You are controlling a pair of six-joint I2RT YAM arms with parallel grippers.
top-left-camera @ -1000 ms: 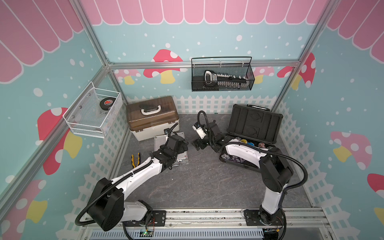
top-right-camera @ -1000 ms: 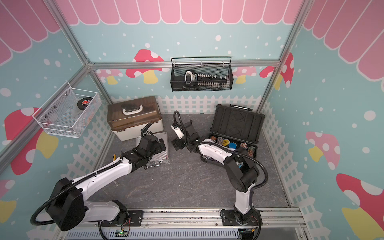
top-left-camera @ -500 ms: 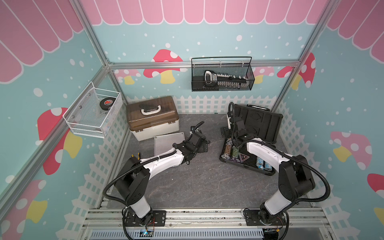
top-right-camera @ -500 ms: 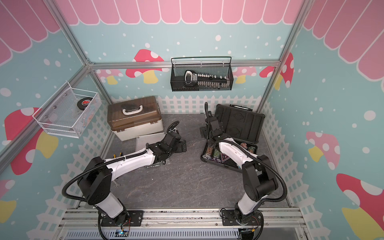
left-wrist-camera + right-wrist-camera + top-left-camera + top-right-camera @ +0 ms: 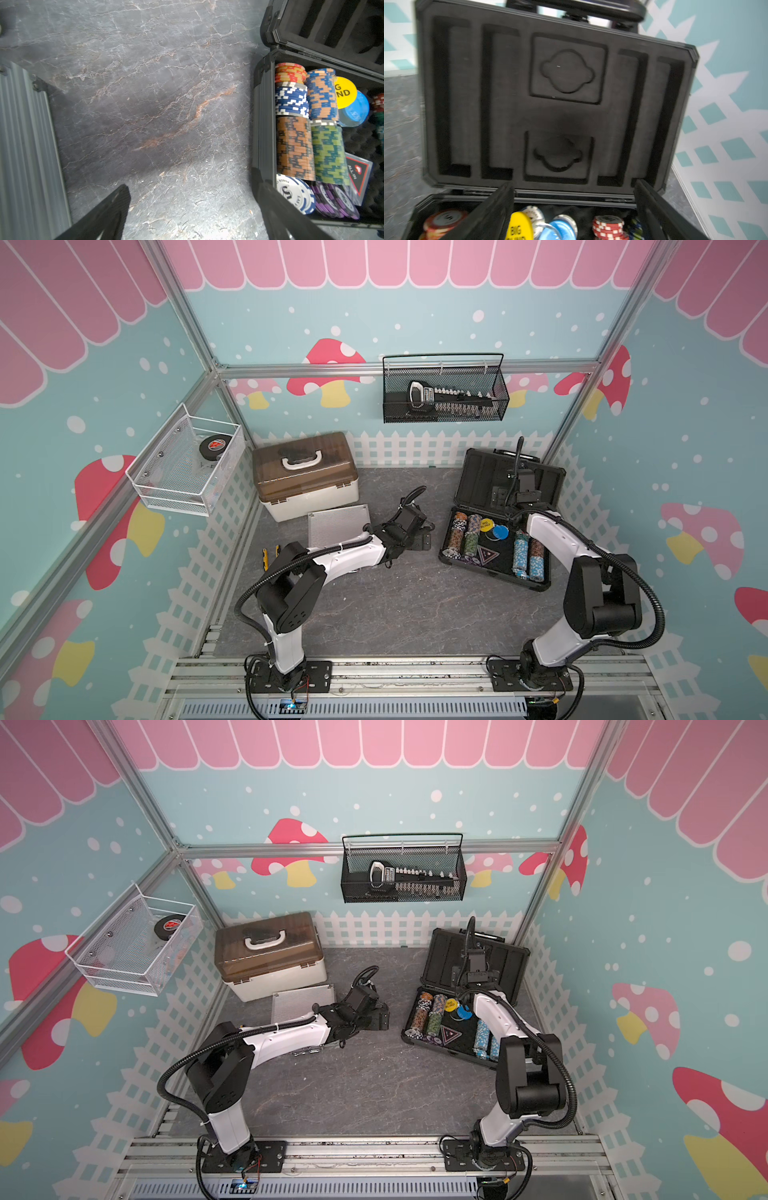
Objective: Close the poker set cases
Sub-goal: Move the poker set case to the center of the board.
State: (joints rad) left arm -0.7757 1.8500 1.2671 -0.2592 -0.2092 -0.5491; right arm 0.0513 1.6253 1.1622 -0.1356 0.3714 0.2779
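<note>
The small silver ribbed case [image 5: 338, 524] [image 5: 303, 1002] lies flat and shut left of centre; its ribbed side [image 5: 25, 145] shows in the left wrist view. The larger dark case [image 5: 540, 578] [image 5: 409, 1038] stands open at the right, its foam-lined lid [image 5: 478, 485] [image 5: 566, 116] upright and rows of poker chips [image 5: 465, 537] [image 5: 293, 145] in the base. My left gripper [image 5: 420, 539] [image 5: 379, 1019] [image 5: 192, 199] is open, low over the floor between the two cases. My right gripper [image 5: 505, 501] [image 5: 467, 975] [image 5: 574, 199] is open above the chips, facing the lid's inside, holding nothing.
A cream box with a brown lid [image 5: 305, 481] stands behind the silver case. A white wire basket [image 5: 166, 489] holding a puck hangs on the left wall, and a black mesh basket [image 5: 444, 414] on the back wall. A small yellow-and-black tool [image 5: 270, 556] lies by the left fence.
My left gripper has left the silver case and moved right, to the floor beside the dark case. My right gripper has swung from the middle over to the dark case's open lid.
</note>
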